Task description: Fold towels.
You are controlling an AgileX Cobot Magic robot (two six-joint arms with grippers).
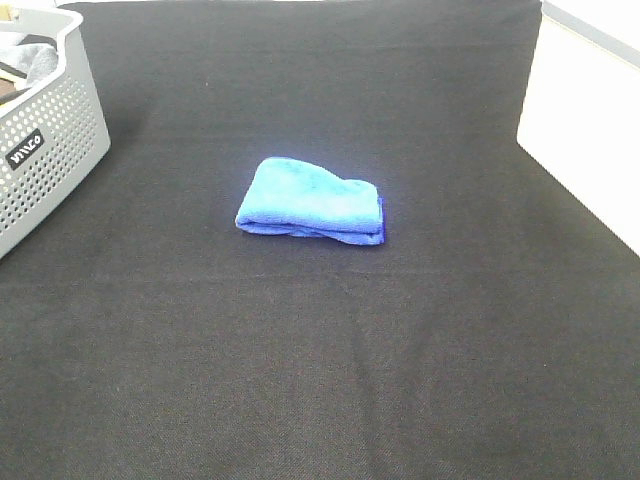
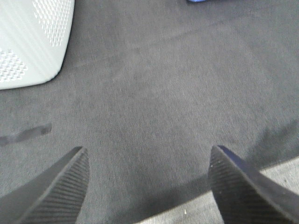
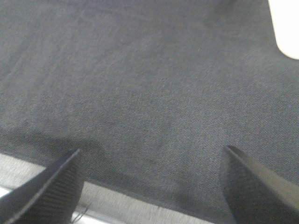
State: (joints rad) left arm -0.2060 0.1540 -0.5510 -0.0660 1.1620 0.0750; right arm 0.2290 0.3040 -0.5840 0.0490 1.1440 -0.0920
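Towel (image 1: 312,202) lies folded mid-table (image 1: 300,380), long axis running left–right, layered edges facing the near side. Bright blue pile, darker stitched hem. Left claw (image 2: 148,186) and right claw (image 3: 152,184) spread wide — both empty.

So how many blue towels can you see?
1. The blue towel lies folded in the middle of the black table. The grey basket at the far left holds some dark cloth, so more could be hidden inside.

The folded towel (image 1: 312,203) lies mid-table (image 1: 320,380), well right of the basket (image 1: 45,150) at the far-left corner.
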